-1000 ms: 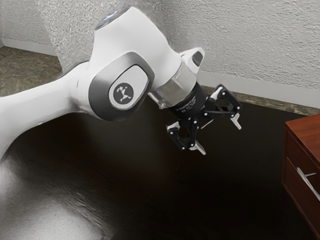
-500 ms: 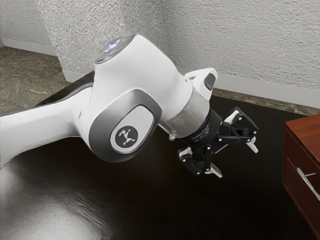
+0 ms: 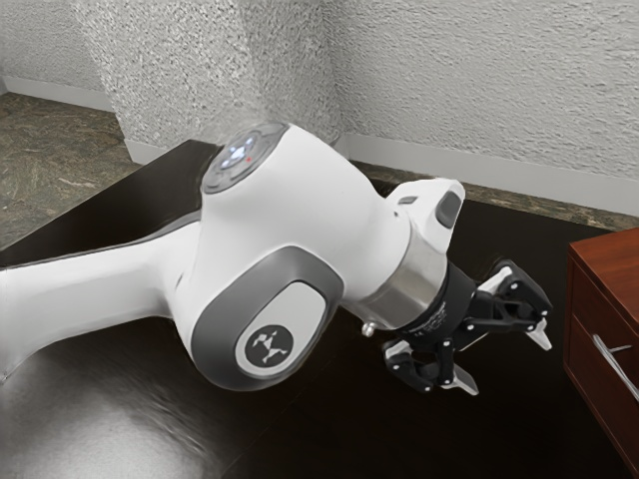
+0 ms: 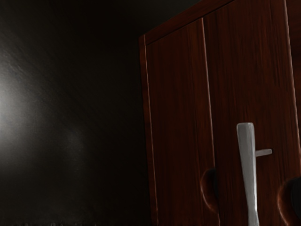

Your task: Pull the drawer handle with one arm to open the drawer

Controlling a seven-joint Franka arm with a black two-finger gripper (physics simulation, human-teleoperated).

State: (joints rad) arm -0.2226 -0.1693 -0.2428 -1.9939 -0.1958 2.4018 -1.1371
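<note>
arm (image 3: 280, 269): white, coming in from the exterior view's left, stretched low over the table, wrist angled toward the exterior view's right.
gripper (image 3: 506, 363): black, fingers spread wide apart, gripping nothing, tips aimed at the cabinet, hanging just above the table top.
cabinet (image 3: 611, 261): red-brown wood, at the exterior view's right edge, set on the table.
drawer (image 3: 591, 361): front flush with the cabinet face; in the wrist view (image 4: 178, 132), a dark wood panel straight ahead of the hand.
handle (image 3: 614, 364): silver bar standing off the drawer front on short posts; in the wrist view (image 4: 248, 174), ahead of the hand.
gap: gripper near the cabinet but apart from it, short of the handle, touching neither.
table (image 3: 150, 419): dark and glossy, pale glare on the surface.
backdrop: rough white wall (image 3: 469, 70), mottled floor (image 3: 50, 150) behind the table.
</note>
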